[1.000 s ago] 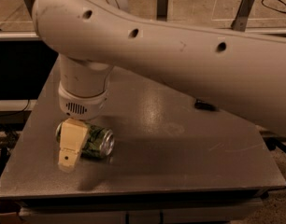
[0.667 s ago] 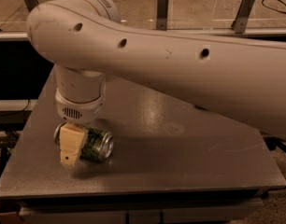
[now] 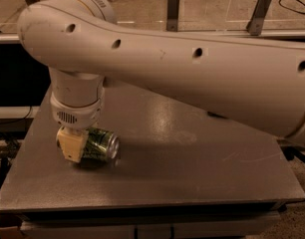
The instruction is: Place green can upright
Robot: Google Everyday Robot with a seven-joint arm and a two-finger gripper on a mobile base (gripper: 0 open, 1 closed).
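The green can [image 3: 101, 144] lies on its side at the front left of the grey table [image 3: 192, 163], its silver end facing right. My gripper [image 3: 75, 144] hangs straight down from the large white arm [image 3: 157, 68] and sits over the can's left part. One cream finger [image 3: 72, 146] shows in front of the can; the other is hidden behind it. The gripper is closing on the can, which stays horizontal at about table height with a shadow under it.
The table's front edge [image 3: 142, 203] and left edge are close to the can. Metal posts [image 3: 173, 9] stand behind the table's far edge. The arm covers much of the table's back and right.
The gripper and the can have shifted together a little to the left and back. The can still lies on its side.
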